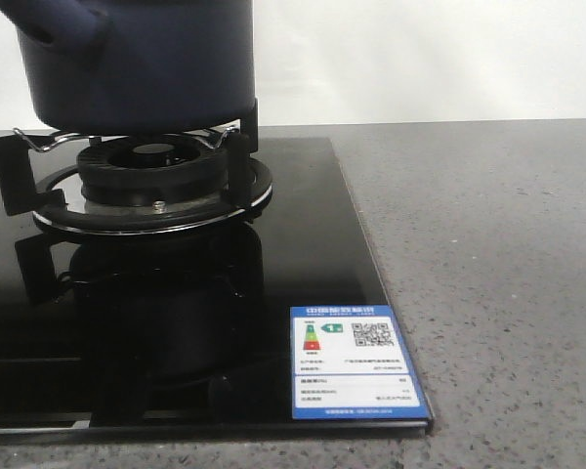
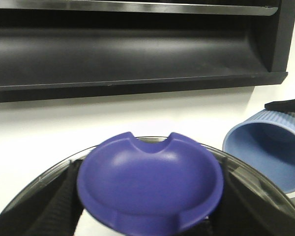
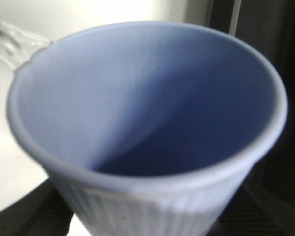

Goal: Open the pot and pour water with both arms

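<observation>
Front view: the pot [image 1: 142,59] fills the upper left of the frame, dark navy and matte, sitting on the black metal pot supports [image 1: 236,137] above the round burner [image 1: 154,166]. Its short hollow handle [image 1: 44,21] juts out at the far upper left. Its top is cut off by the frame edge, so whether it is covered cannot be told here. The burner sits in a glossy black glass cooktop [image 1: 313,244] that mirrors the pot. An energy sticker [image 1: 355,362] with a QR code lies at the cooktop's lower right corner. To the right, a speckled grey counter [image 1: 488,254] runs back to a white wall. Neither arm shows in this view.

Left wrist view: a purple-blue knob [image 2: 150,184] with notches in its rim fills the lower middle, sitting on a clear glass lid [image 2: 64,164] whose rim arcs behind it. The left gripper [image 2: 150,219] has dark fingers [image 2: 54,206] pressed on both sides of the knob, gripping it. At the right edge a light blue ribbed cup [image 2: 268,147] lies tilted, mouth toward the camera. Above hangs a black range hood [image 2: 137,44].

Right wrist view: the same cup [image 3: 147,123] fills the frame, mouth open to the camera, inside empty. Dark fingers [image 3: 34,211] of the right gripper [image 3: 147,221] flank its ribbed base and seem to hold it.
</observation>
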Motion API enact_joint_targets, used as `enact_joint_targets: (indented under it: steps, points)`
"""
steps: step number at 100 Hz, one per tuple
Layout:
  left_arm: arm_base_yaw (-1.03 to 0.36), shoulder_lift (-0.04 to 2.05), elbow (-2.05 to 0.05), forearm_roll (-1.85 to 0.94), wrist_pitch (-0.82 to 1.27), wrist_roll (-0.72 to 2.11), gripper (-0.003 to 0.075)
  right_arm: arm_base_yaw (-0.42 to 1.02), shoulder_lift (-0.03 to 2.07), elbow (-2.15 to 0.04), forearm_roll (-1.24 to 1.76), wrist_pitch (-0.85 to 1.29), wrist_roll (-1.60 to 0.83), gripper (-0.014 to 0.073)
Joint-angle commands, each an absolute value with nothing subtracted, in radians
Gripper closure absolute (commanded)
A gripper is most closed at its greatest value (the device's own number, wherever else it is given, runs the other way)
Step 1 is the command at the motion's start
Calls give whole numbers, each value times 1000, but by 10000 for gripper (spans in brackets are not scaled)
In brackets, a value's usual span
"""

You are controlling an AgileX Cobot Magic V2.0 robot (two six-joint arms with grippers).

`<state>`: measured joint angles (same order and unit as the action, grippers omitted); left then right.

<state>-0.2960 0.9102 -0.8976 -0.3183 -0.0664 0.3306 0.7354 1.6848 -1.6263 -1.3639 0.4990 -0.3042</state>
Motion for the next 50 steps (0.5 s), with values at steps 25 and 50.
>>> enact_joint_targets:
  steps: [25,50]
  points:
    - [-293,890,-935,-315,-163,321,287,739,1633,-1663,-1429,454,-306,249]
    - [-293,890,-935,-310,-163,321,287,739,1633,-1663,-1434,453,-306,249]
